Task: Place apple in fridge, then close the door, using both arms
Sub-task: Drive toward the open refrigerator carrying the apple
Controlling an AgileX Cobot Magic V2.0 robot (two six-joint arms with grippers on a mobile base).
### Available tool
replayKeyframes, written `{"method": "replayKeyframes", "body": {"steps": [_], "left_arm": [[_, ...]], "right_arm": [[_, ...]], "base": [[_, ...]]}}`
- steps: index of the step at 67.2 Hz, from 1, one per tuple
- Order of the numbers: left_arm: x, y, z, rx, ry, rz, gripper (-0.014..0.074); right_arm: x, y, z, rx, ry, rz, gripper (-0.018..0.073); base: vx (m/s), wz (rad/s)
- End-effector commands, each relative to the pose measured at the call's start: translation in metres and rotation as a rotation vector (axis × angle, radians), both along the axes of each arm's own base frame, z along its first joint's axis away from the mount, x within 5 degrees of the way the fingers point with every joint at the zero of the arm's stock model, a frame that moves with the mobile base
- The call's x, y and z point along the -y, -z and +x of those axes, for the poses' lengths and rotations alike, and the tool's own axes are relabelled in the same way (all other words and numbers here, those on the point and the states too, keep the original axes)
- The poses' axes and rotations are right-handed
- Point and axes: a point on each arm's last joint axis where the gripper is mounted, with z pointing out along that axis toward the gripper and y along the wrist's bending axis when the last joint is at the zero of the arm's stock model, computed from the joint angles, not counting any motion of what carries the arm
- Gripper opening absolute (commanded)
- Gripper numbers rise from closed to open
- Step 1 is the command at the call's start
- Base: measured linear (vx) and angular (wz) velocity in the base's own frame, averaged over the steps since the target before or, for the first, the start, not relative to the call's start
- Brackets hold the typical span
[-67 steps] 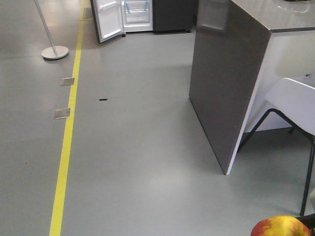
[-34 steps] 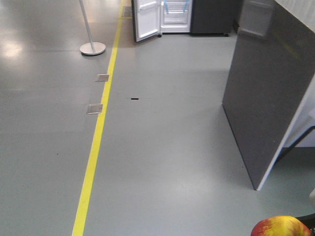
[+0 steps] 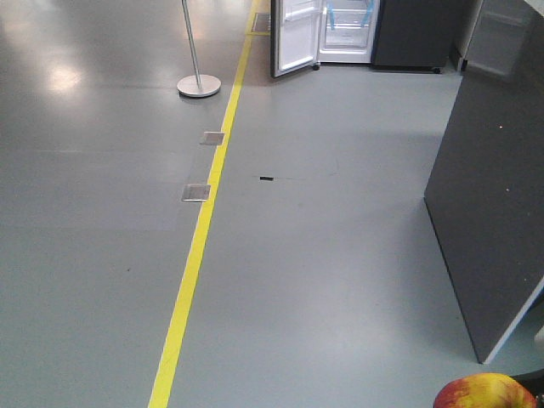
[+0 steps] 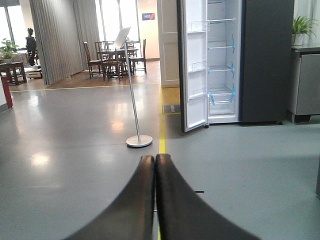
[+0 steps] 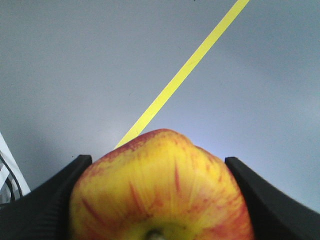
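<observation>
The apple, yellow with red streaks, fills the bottom of the right wrist view, stem end toward the camera. My right gripper is shut on it, one black finger on each side. The front view shows the apple at the bottom right corner. The dark fridge stands far ahead at the top. Its door is swung open to the left, showing the white interior. In the left wrist view the fridge and open door stand ahead, and my left gripper is shut with nothing in it.
A yellow floor line runs toward the fridge, with two metal floor plates beside it. A pole stand with a round base is left of the line. A tall dark grey counter panel stands at the right. Dining furniture sits far back.
The whole scene has slid rightward in the front view: fridge, pole stand and yellow line moved right, and the counter panel moved toward the right edge. The white chair left the view. The apple stays gripped.
</observation>
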Motion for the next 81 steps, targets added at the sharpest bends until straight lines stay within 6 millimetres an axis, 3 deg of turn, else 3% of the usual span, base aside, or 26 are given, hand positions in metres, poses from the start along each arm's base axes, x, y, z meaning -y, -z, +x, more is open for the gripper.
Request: {"method": "replayKeyframes", "body": {"steps": [1,81], "left_arm": [[0.0002,-0.013,-0.0028,0.102,0.004,-0.011,-0.0006],[0.0002,-0.013,-0.0028,0.102,0.004,-0.011,-0.0006]], "right_arm": [[-0.0021,-0.0119,0.0035,0.057,0.015,0.05,0.0024],[-0.0021,-0.0119,0.0035,0.057,0.015,0.05,0.0024]], "base": [[0.17,0.06],[0.23,-0.02]]}}
